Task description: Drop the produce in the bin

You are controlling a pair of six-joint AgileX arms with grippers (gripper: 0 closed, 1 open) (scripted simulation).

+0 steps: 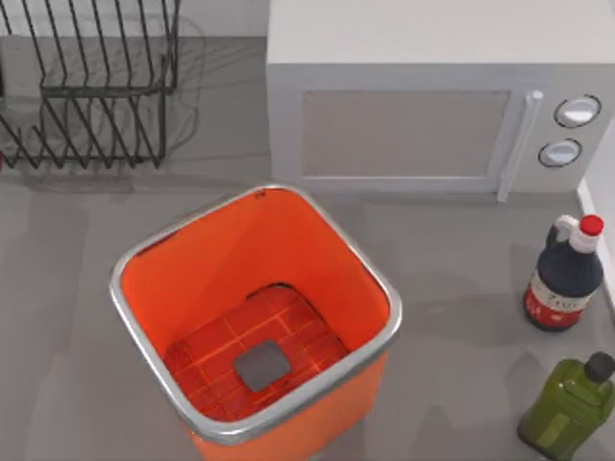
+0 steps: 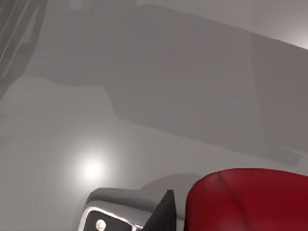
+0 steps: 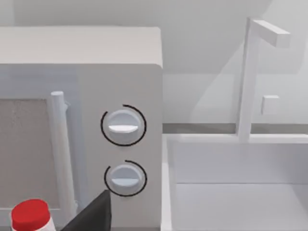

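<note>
Microwave [image 1: 423, 125], rack [image 1: 91, 82], bottles (two) [image 1: 565, 274]

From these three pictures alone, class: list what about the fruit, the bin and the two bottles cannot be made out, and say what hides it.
- The produce, left wrist view: cut off by the picture's edge; where it sits relative to the bin cannot be told.
- The bin, top view: its lower wall is cut off by the edge.
- Dark sauce bottle: label text too small.
- Green bottle: base in view, just inside the edge.

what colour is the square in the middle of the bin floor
Grey, set in the orange bin's gridded floor; clearest in the top view.
</note>
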